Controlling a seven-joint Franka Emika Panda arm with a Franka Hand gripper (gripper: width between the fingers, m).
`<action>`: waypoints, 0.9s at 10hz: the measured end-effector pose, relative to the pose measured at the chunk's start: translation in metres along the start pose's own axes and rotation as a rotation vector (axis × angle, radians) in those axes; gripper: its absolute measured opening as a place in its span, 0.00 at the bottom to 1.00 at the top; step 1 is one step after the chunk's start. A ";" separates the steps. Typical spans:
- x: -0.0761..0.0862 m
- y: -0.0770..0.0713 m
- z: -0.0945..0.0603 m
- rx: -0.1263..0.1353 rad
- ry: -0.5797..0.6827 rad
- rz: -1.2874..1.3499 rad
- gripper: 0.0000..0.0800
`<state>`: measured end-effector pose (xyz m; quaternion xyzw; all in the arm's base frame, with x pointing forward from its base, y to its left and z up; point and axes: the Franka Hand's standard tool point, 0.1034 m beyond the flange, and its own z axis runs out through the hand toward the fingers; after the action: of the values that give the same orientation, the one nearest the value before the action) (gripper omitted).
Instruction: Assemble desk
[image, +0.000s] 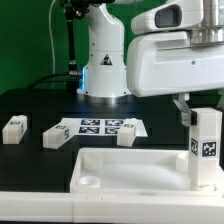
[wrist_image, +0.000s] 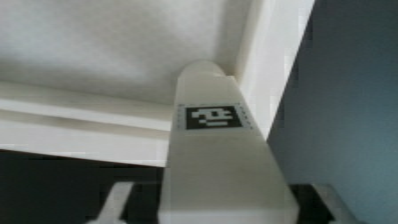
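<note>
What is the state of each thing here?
gripper: shut on held leg.
held leg: upright at tabletop's corner.
tabletop: flat, rim up.
first loose leg: lying on table, exterior view's left.
second loose leg: lying beside marker board.
third loose leg: lying at marker board's other end.

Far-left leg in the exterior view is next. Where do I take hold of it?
Take the far-left leg at mid-length, across its two long sides, coming from straight above. It lies flat on the table, apart from the next leg, so both long sides look free to close on.
</note>
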<state>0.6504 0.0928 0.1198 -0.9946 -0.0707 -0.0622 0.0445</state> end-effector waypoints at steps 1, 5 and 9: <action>0.000 0.000 0.000 0.001 0.000 0.016 0.36; 0.000 0.002 0.001 -0.002 0.001 0.556 0.36; 0.001 -0.002 0.002 -0.010 0.009 1.038 0.36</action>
<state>0.6510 0.0949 0.1182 -0.8986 0.4323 -0.0367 0.0652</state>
